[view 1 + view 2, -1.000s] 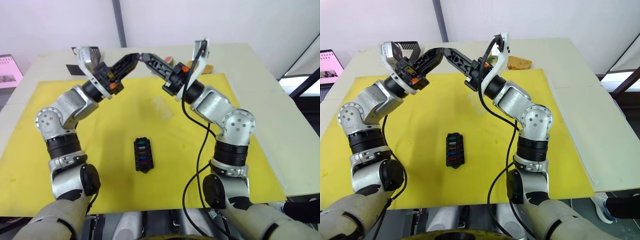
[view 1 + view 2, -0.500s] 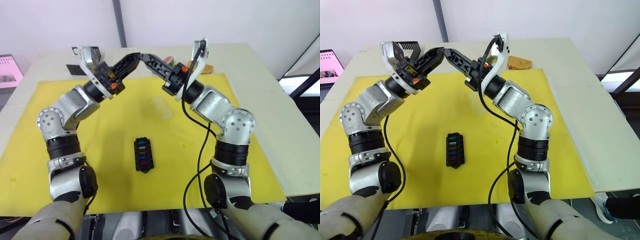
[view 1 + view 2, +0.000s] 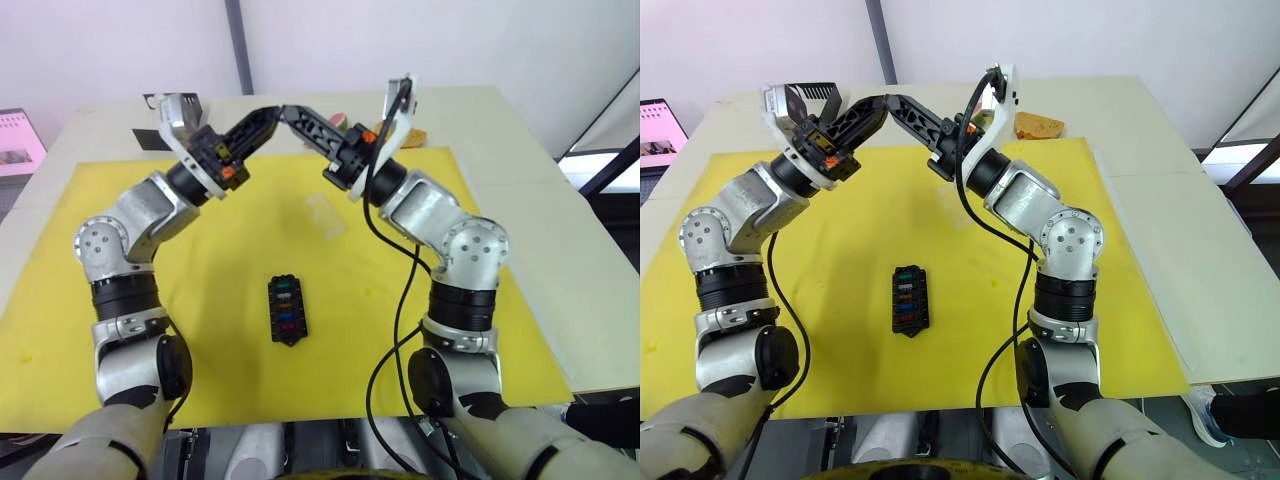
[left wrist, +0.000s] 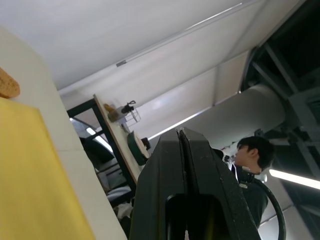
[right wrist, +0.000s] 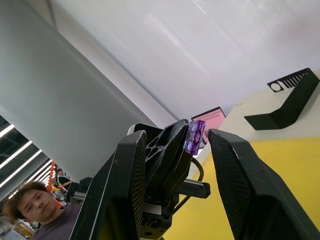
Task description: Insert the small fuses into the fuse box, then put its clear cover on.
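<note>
Right wrist view: left gripper point(image 5: 192, 137) jaws clenched on purple fuse point(image 5: 194, 136); right gripper point(image 5: 177, 140) jaws parted around it.

Both arms are silver-grey with round joints and black bands. Each gripper, left point(image 3: 268, 116) and right point(image 3: 293, 115), has two black fingers and an orange spot behind them. A black cable point(image 3: 398, 300) loops along the right arm.
</note>
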Controlling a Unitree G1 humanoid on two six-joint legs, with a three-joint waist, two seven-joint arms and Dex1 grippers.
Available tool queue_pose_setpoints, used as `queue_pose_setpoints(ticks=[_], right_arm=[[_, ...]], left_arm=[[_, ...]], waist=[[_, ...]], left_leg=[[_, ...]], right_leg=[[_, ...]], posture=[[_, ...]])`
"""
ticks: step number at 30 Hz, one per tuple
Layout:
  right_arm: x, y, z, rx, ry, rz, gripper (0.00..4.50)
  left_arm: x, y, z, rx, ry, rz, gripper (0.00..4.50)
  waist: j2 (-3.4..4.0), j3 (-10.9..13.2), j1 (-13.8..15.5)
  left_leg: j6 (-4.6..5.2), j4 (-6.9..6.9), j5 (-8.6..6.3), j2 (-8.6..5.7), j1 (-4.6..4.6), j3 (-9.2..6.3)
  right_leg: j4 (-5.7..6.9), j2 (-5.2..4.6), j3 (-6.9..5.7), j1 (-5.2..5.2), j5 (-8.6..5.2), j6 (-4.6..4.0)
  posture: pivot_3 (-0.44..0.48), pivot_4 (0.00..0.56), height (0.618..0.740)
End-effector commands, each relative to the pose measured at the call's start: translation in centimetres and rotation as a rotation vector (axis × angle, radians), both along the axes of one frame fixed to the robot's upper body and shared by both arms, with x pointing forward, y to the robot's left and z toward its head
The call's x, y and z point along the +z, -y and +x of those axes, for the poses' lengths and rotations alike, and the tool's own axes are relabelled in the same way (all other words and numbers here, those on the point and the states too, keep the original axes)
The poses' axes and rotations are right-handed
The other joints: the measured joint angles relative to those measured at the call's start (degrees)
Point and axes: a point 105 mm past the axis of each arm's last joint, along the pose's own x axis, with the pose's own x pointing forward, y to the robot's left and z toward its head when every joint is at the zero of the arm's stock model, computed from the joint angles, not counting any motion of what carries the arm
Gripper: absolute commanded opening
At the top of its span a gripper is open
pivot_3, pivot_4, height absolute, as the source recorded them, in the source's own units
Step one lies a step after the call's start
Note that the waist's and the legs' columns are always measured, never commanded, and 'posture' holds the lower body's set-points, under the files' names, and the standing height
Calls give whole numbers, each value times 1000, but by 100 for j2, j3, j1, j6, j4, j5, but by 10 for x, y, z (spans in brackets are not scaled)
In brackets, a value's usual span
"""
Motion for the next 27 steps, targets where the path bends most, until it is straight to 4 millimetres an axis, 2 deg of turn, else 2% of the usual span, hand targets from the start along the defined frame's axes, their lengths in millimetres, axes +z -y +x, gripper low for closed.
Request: queue_pose_setpoints(ticks=[1, 10, 13, 15, 16, 20, 22, 25, 27], right_arm=[[15, -3, -8, 27, 52, 24, 2078], [15, -2, -8, 27, 52, 27, 2078], [15, -2, -8, 24, 55, 22, 1287], [15, -2, -8, 23, 56, 24, 306], [16, -1, -8, 23, 57, 29, 11], [19, 0, -9, 28, 62, 45, 11], [20, 2, -11, 31, 64, 55, 11], [21, 5, -14, 36, 69, 60, 11], [21, 9, -20, 48, 91, 43, 0]], left_arm=[[14, -2, -7, -4, 56, -27, 0], [16, -2, -7, -4, 57, -29, 0], [15, 1, -8, -11, 59, -26, 0], [15, 1, -9, -14, 59, -25, 0], [14, 2, -9, -15, 58, -23, 0], [8, 0, -9, -1, 64, 10, 0], [-2, -1, -9, 14, 59, 95, 0], [-8, -13, -12, 49, 93, 183, 0], [-3, -30, -27, 26, 156, 208, 612]], waist=[[0, 0, -4], [0, 0, 1], [0, 0, 1], [0, 0, 2], [0, 0, 1], [0, 0, -7], [0, 0, -8], [2, 1, -12], [3, 2, -25]], left_leg=[[0, 0, 0, 0, 0, 0], [0, -1, 0, 0, 0, 0], [1, -1, 0, 0, 0, 0], [1, -1, 0, 0, -2, -1], [1, -1, 0, 0, -1, -1], [1, -2, 0, 1, -1, -1], [1, -3, 0, 1, -1, -1], [1, -6, 0, 1, 0, -1], [1, -5, 0, 1, 0, -1]], right_leg=[[0, 0, 0, 0, 0, 0], [-1, 0, 0, 0, 0, 0], [-2, 0, 0, 0, 0, 0], [-3, 0, 0, 0, 0, 0], [-3, 0, 0, 1, 0, 0], [-3, 0, 0, 0, 0, 0], [-4, 0, 0, 0, 0, 0], [-5, 1, 0, 0, 0, 0], [-6, 1, 0, 0, 0, -1]], posture=[[0, 150, 740], [0, 150, 740], [0, 150, 740], [0, 150, 740], [0, 150, 740], [0, 150, 740], [0, 150, 740], [0, 150, 740], [0, 150, 740]])
